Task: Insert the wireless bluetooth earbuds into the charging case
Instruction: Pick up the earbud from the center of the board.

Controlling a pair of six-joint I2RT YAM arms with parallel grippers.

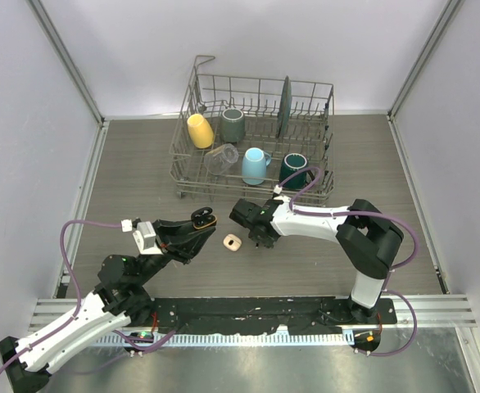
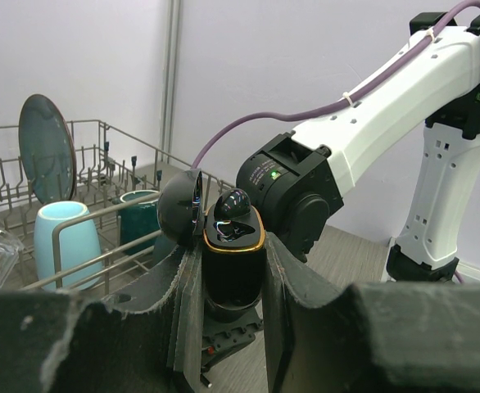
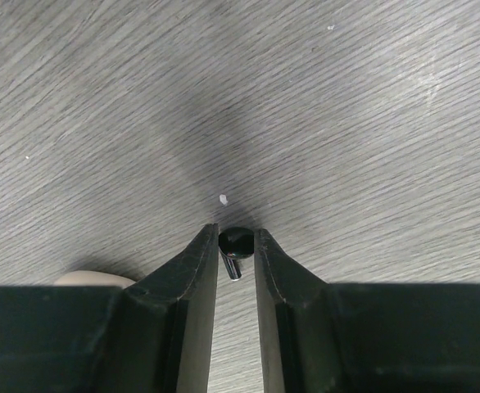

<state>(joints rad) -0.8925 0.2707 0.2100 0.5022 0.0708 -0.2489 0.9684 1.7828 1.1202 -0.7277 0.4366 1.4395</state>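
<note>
My left gripper (image 1: 195, 227) is shut on the charging case (image 1: 203, 218), a black case with a gold rim (image 2: 234, 262), held upright off the table with its lid open. One black earbud (image 2: 233, 202) sits in the case's top. To the right, my right gripper (image 1: 260, 238) points down at the table. Its fingers (image 3: 201, 262) are shut on a second black earbud (image 3: 240, 239), a tiny stemmed one lying on the wood. In the left wrist view, my left gripper (image 2: 233, 246) has the case squeezed between both fingers.
A small cream-white object (image 1: 233, 241) lies on the table between the two grippers, and its edge shows in the right wrist view (image 3: 92, 279). Behind stands a wire dish rack (image 1: 305, 190) with yellow (image 1: 200, 130), grey (image 1: 233, 124), blue (image 1: 255, 165) and teal (image 1: 293, 168) mugs.
</note>
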